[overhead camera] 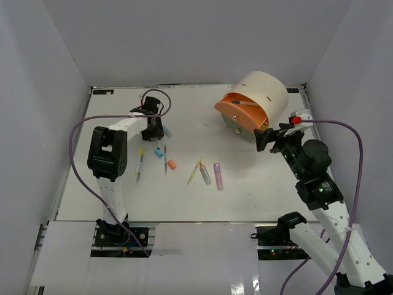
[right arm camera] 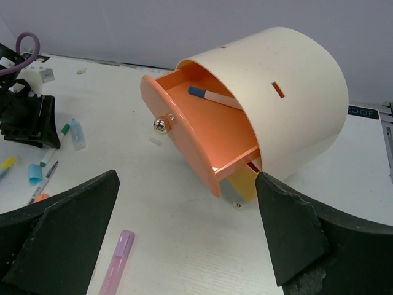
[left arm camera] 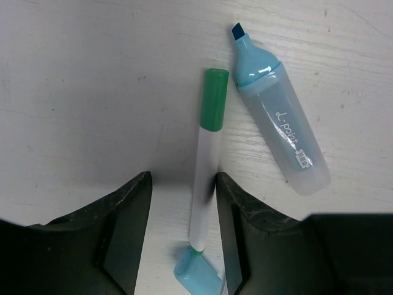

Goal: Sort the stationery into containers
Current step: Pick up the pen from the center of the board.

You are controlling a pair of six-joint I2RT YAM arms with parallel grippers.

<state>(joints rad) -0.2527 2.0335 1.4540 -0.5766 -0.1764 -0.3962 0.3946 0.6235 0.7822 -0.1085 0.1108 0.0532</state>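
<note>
Stationery (overhead camera: pixel 194 171) lies loose on table (overhead camera: pixel 202 117), mostly toward 9 o'clock of centre. Purple marker (overhead camera: pixel 217 175) is the piece furthest toward 3.

L gripper (left arm camera: pixel 184 181) is down at approx 10 o'clock of the table, at the far end of that scatter. In wrist view, green-capped white pen (left arm camera: pixel 204 166) runs 12-to-6 btwn its fingers, cap end at 12, sticking out past the tips. Jaws stand part open, straddling the pen, not clamped. The finger (left arm camera: pixel 230 209) at 3 o'clock is touching or just beside the barrel; the other is apart, w/ bare table btwn.

Light-blue cap (left arm camera: pixel 196 273) sits at the pen's 6 o'clock end. Uncapped blue highlighter (left arm camera: pixel 279 126) lies flat at 2 o'clock of the gripper, outside the jaws, just beside the pen, tip toward 12.

R gripper (right arm camera: pixel 187 181) gapes wide, holds nothing, and faces cream cylinder (right arm camera: pixel 295 80) at the table's 1 o'clock. Orange drawer (right arm camera: pixel 209 135) is pulled out w/ blue-tipped white pen (right arm camera: pixel 215 97) inside. Yellow drawer (right arm camera: pixel 247 183) is below it, part out.
</note>
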